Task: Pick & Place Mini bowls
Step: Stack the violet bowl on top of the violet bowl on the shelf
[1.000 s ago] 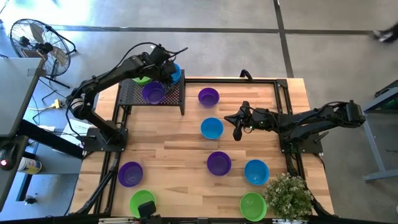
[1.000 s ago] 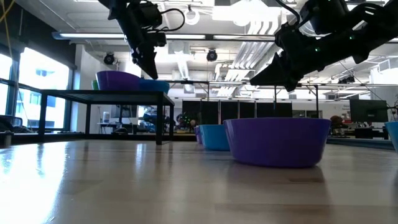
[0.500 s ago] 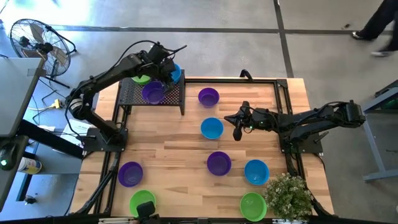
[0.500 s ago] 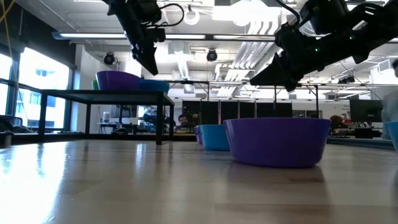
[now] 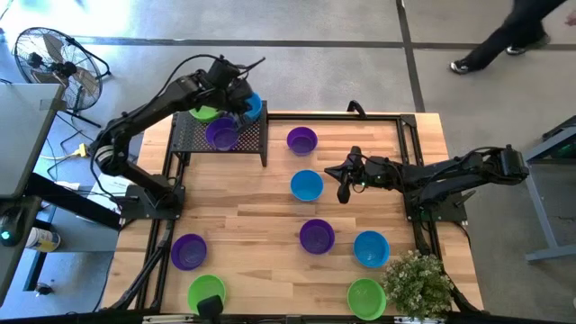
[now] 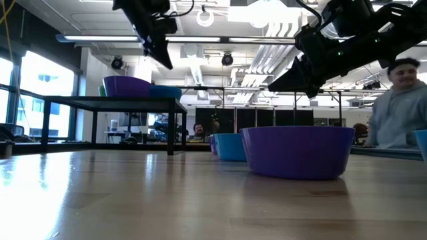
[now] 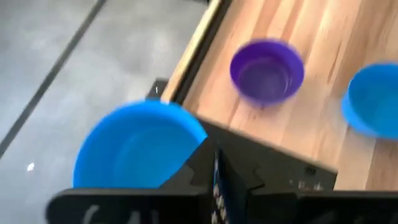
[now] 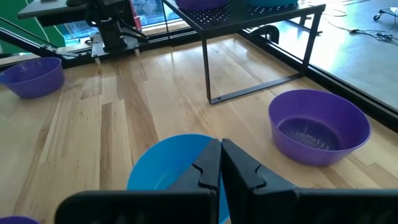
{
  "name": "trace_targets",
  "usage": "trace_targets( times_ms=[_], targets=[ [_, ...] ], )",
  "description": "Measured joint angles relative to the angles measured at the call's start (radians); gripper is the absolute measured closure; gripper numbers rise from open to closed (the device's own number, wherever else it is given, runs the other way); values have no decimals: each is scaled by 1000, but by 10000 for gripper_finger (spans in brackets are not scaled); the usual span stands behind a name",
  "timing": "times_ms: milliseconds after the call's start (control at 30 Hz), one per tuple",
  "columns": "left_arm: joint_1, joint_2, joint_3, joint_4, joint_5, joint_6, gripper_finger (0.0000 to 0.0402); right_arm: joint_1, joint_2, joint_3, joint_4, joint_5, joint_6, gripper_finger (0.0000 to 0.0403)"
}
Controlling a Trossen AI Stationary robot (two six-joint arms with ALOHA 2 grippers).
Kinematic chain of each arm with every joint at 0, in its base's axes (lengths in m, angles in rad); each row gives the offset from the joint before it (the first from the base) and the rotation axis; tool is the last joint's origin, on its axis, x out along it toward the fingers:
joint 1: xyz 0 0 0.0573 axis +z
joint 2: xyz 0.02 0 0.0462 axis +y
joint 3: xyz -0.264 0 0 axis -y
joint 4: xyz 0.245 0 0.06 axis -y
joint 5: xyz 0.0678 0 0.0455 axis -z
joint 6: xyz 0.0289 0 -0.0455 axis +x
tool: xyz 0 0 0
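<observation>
Left gripper: raised over the back edge of the black mesh rack, fingers pressed together, holding nothing; a small glossy blue plastic bowl sits on the rack just beside and below it.
Rack load: three bowls, a lime green one, a purple one and that blue one.
Right gripper: hovering above the table's middle, fingers together and empty, just beside a second blue bowl; another purple bowl stands a little farther back.
Bowl count: ten in all on rack and table; four purple, three blue, three lime green.
Front of table: purple and green at the left, purple, blue and green towards the right.
Surface: pale wooden plank table with a black frame; a small green potted plant stands at its front right corner.
Room: grey concrete floor, a floor fan at the far left, a person beyond the table on the right.
</observation>
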Motion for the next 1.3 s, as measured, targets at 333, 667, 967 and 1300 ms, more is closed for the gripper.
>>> trace_targets(
  times_ms=[333,667,967,1300],
  targets=[
    [-127,-68,-152,268,12,-37,399,0,0,0,0,7,-3,402],
    [-259,-168,-390,612,16,-87,401,0,0,0,0,7,-3,402],
    [-335,-259,-628,880,13,-176,401,0,0,0,15,7,-4,402],
    [-439,-306,-821,1057,10,-211,401,0,0,8,40,-18,-28,399]
  ],
)
